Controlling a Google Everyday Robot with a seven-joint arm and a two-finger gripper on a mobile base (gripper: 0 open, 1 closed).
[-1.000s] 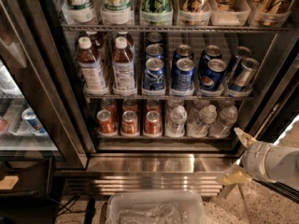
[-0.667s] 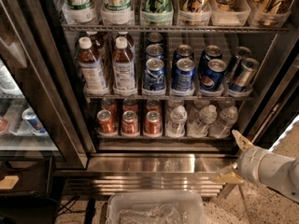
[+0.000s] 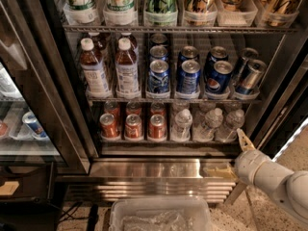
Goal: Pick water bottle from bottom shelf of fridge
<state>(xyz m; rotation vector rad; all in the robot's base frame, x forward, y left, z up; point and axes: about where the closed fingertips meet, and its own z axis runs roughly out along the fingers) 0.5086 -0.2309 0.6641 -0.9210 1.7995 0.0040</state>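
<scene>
Stage: approach, 0 of 1 picks done | gripper low right, outside fridge, fingers spread wide, empty | water bottle upright, bottom shelf right end, untouched | left: reach, grasp, withdraw

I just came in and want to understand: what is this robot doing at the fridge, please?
A robot arm is at the fridge, meant to take a water bottle from the bottom shelf. Its gripper hangs low at the right, before the steel base, fingers open and holding nothing. The bottle stands untouched on the shelf, right of the red cans.
</scene>
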